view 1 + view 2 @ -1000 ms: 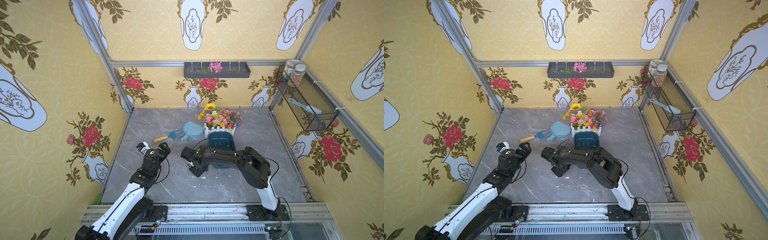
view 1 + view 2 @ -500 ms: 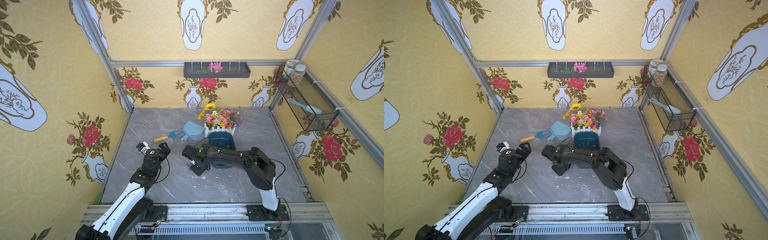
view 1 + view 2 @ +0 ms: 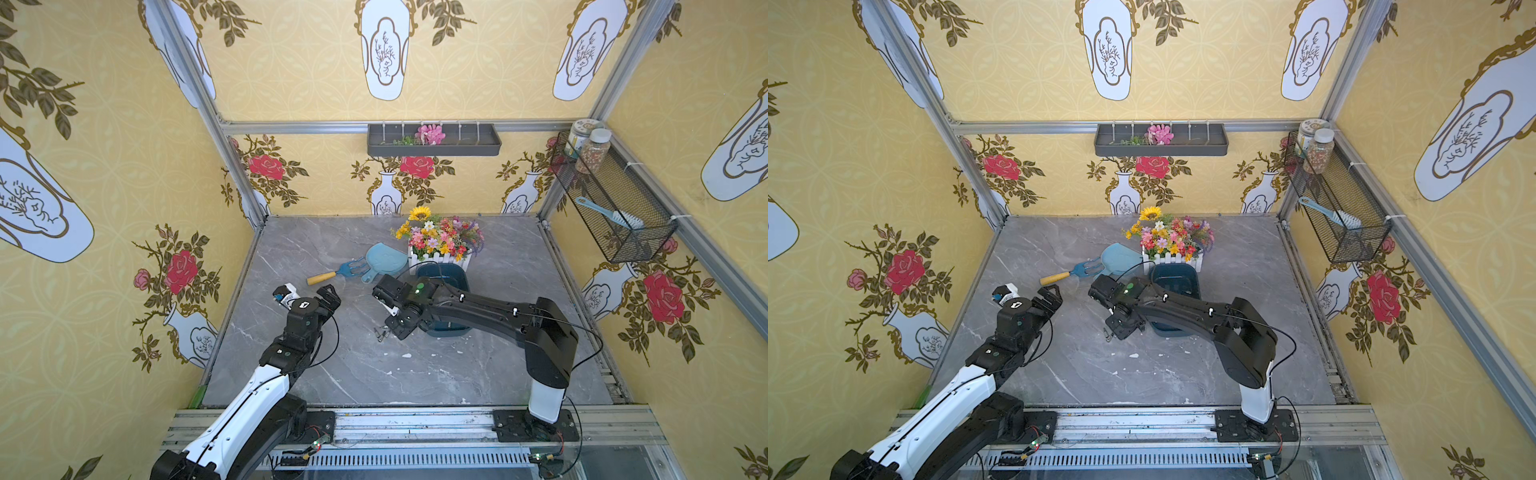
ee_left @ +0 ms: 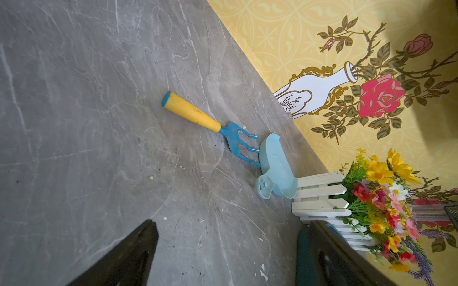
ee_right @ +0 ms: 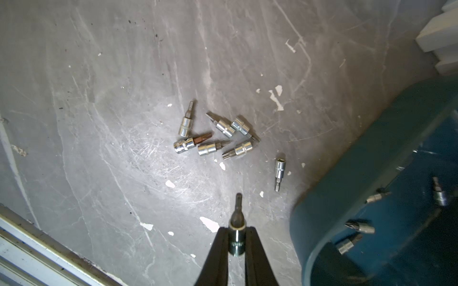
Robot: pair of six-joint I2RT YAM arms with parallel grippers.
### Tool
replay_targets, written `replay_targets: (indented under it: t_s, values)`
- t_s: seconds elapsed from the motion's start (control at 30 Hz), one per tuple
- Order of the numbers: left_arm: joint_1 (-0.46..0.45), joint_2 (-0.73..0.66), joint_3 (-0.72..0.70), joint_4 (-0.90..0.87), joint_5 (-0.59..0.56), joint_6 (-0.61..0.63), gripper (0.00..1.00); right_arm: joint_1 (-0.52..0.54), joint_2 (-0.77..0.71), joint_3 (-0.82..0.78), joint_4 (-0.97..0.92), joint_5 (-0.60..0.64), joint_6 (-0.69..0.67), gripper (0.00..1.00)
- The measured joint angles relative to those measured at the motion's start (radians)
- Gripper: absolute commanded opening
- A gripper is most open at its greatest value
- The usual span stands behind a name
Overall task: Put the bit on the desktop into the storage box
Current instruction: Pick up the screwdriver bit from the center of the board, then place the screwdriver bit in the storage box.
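Several small silver bits lie in a loose heap on the grey marble desktop; in both top views they show as tiny specks just left of my right gripper. My right gripper is shut on one bit, held above the desktop with its tip pointing out past the fingers. The dark teal storage box sits close beside it, with several bits inside. My left gripper hovers open and empty.
A blue hand rake with a yellow handle and a light blue dustpan lie behind the arms. A white-fenced flower box stands behind the storage box. A wire basket hangs on the right wall.
My right arm has risen a little, carrying the bit towards the storage box. The left arm has not moved.
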Motion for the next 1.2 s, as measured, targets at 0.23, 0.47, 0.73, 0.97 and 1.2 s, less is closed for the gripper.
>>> replay_targets:
  t_s: [0.23,0.47,0.73,0.97,1.2]
  values:
    - [0.002,0.000,0.000,0.000,0.000,0.000,1.00,-0.075,-0.069,-0.008,-0.027,0.009,-0.018,0.11]
    - [0.004,0.001,0.000,0.001,0.000,0.000,1.00,-0.195,-0.149,-0.066,-0.039,0.031,-0.024,0.11]
    - [0.006,0.006,0.000,0.007,0.000,0.000,1.00,-0.306,-0.203,-0.144,-0.056,0.033,-0.044,0.11]
    - [0.007,0.006,0.000,0.008,0.001,0.001,1.00,-0.367,-0.223,-0.200,-0.052,0.029,-0.047,0.11]
    - [0.008,0.006,0.000,0.008,0.004,0.001,1.00,-0.390,-0.223,-0.223,-0.050,0.028,-0.047,0.11]
